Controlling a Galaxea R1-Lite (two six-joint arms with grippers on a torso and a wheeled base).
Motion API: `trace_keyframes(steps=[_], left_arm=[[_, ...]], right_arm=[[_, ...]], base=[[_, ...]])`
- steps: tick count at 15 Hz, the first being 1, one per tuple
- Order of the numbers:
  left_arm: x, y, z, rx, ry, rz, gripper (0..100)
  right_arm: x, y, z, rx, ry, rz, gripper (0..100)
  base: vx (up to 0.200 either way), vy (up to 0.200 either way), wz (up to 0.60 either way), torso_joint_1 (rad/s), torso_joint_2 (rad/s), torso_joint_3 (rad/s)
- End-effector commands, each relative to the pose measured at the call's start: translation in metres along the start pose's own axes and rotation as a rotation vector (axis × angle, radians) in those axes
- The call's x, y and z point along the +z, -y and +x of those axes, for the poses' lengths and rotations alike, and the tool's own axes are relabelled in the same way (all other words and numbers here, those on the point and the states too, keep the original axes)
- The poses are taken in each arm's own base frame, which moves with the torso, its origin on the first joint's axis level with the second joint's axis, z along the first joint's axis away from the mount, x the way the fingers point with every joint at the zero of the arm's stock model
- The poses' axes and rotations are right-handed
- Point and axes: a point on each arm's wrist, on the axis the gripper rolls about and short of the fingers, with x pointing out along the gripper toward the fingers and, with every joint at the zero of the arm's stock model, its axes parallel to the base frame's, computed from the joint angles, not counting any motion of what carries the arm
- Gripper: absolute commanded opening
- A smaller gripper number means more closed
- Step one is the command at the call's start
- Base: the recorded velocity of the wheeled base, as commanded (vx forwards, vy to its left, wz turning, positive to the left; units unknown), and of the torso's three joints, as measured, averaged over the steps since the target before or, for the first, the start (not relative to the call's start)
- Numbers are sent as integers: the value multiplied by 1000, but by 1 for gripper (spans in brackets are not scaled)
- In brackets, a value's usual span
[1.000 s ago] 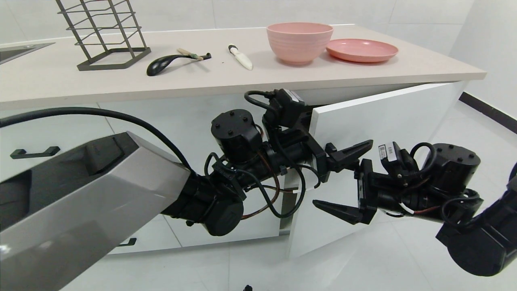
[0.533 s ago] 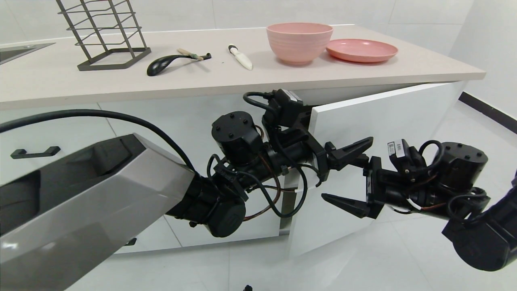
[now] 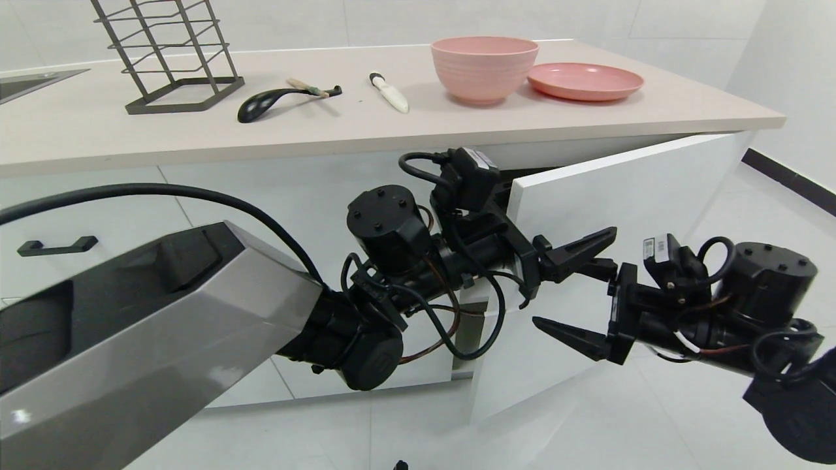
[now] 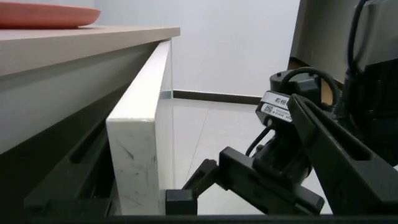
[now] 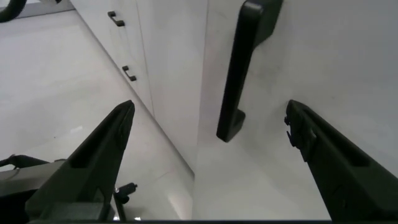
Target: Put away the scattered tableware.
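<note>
I'm working below the table (image 3: 366,130) here, at the cupboard door (image 3: 627,209) under its right front edge. The door stands part open, swung out toward me. The tableware is all up on top: a pink bowl (image 3: 484,68) with a pink plate (image 3: 585,80) just beside it toward the far right corner, a white-handled knife (image 3: 390,93) and a black spoon (image 3: 268,101) near the middle, and a wire rack (image 3: 171,55) toward the far left. Neither arm holds any of it.

My left gripper (image 3: 562,258) sits at the door's free edge. One finger lies across the outer face, and I think the other is behind the slab, though that side is dark. The fingers are apart, not clamped.

The right gripper (image 5: 209,109) has its fingers spread wide and empty. The door's black bar handle (image 5: 239,74) lies straight ahead of it — near, not touching, in line with the gap between the fingers. The bar's long axis crosses their closing direction. So the right arm is the nearer one to the handle. I judge the step in hand is opening the door wider, before anything gets stored.
</note>
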Motion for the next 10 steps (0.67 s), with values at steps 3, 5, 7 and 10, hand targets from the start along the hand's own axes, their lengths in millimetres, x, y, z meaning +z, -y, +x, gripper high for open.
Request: trace_keyframes(steps=[3, 5, 7, 10], left_arm=[[-10, -2, -2, 16, 1, 2, 100], [-10, -2, -1, 16, 3, 3, 100], [-14, -2, -1, 17, -4, -1, 100], [-19, 0, -1, 41, -14, -12, 100]], right_arm=[[26, -37, -41, -76, 11, -41, 100], [38, -52, -61, -102, 41, -76, 100], [45, -68, -79, -115, 67, -103, 100], [61, -90, -109, -182, 141, -189, 100]], base=[[0, 0, 0, 0, 0, 0], [0, 0, 0, 0, 0, 0], [0, 0, 0, 0, 0, 0], [0, 0, 0, 0, 0, 0]])
